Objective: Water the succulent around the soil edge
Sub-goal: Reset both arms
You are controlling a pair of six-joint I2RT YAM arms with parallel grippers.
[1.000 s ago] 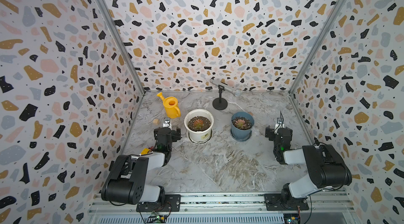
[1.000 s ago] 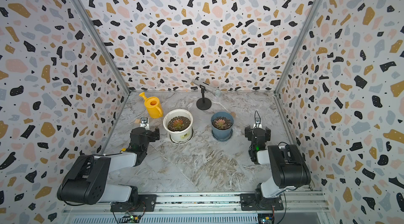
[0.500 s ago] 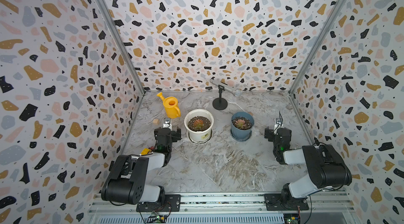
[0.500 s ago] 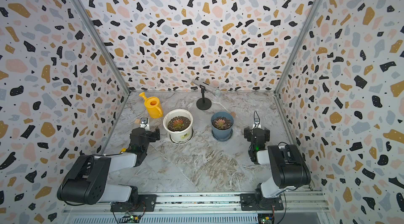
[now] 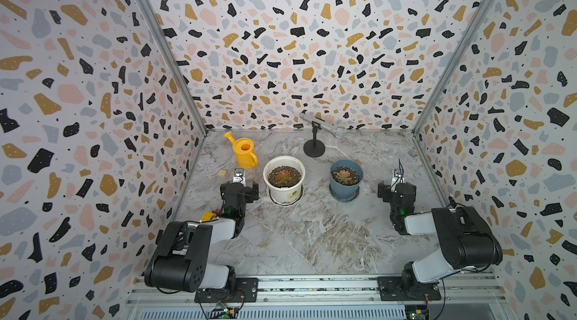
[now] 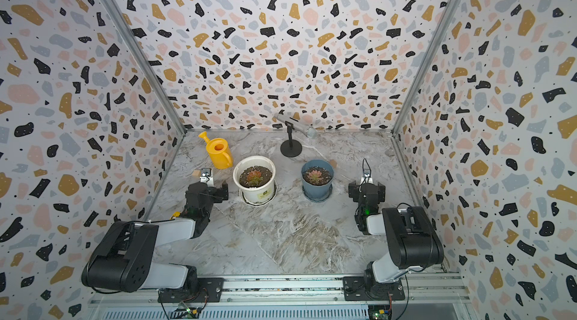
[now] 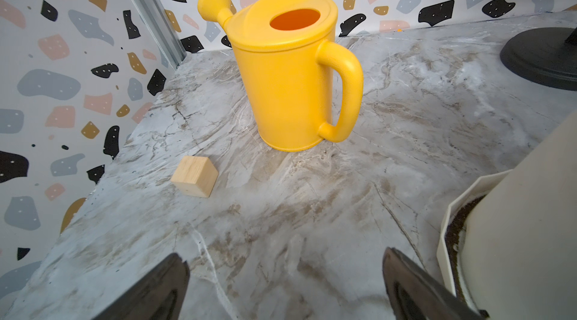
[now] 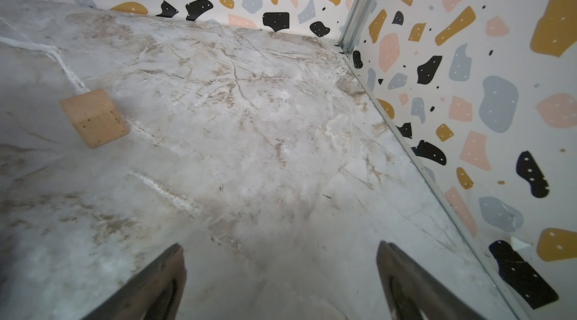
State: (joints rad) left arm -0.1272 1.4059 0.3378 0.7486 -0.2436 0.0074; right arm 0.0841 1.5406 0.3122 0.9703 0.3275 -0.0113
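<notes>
The left end effector [image 7: 284, 256] is hanging low over the marble-veined counter [image 5: 312, 234], its two dark fingers spread wide and gripping nothing. Ahead of it, the smooth yellow plastic watering can [image 7: 287, 84] is standing upright near the back left corner. Its looped handle is facing the pots and its flared spout is pointing toward the corner. A small pale wooden cube [image 7: 194, 180] is lying near the can without touching it.

Just beside this end effector, a round cream-white plastic pot [image 5: 284, 192] is sitting on a matching saucer. It is holding dark gritty soil [image 5: 293, 173] and a reddish-green rosette succulent [image 5: 283, 177]. A tapered blue-grey pot [image 5: 345, 190] with a pink-green succulent [image 5: 343, 175] is standing apart to its right. Behind the pots, a silver microphone on a black disc-based stand [image 5: 313, 148] is leaning at an angle.

The right end effector [image 8: 281, 246] is hanging near the right wall, open wide and empty. A second wooden cube [image 8: 93, 118] is lying on the bare counter ahead of it.
</notes>
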